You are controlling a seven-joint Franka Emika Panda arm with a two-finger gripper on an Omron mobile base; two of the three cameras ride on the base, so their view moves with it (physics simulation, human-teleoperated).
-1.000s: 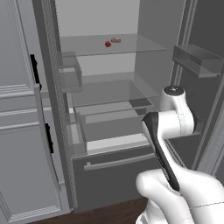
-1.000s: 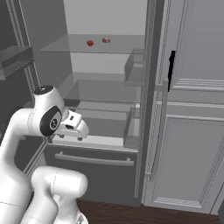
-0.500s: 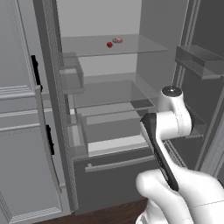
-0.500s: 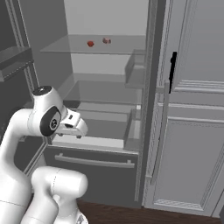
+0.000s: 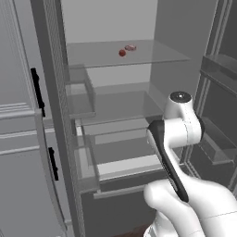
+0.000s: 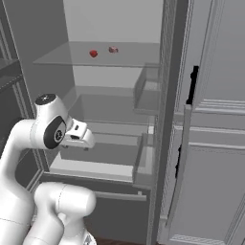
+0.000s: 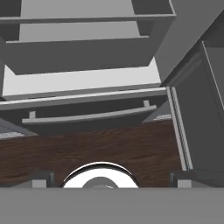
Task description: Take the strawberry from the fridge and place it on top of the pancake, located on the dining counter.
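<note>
The fridge (image 5: 180, 46) stands open in front of me, pale inside with glass shelves. On its upper glass shelf lies the strawberry (image 5: 122, 53) (image 6: 94, 53), small and deep red. My gripper (image 6: 81, 143) (image 7: 111, 181) hangs well below that shelf, in front of the lower drawers, and points down at the floor. It is open, with nothing between its fingertips (image 7: 41, 179). The pancake and the dining counter are out of view.
A paler pinkish lump (image 5: 130, 47) (image 6: 113, 49) lies just behind the strawberry. Door bins (image 5: 81, 92) (image 6: 146, 91) and the open doors flank the opening. The bottom drawer's bar handle (image 7: 87, 116) sits above a dark wood floor (image 7: 109, 148). Light-grey panelled cabinets (image 6: 215, 143) stand beside the fridge.
The whole picture has shifted a little, so the base has moved slightly towards the fridge. The arm keeps its pose and the gripper stays open.
</note>
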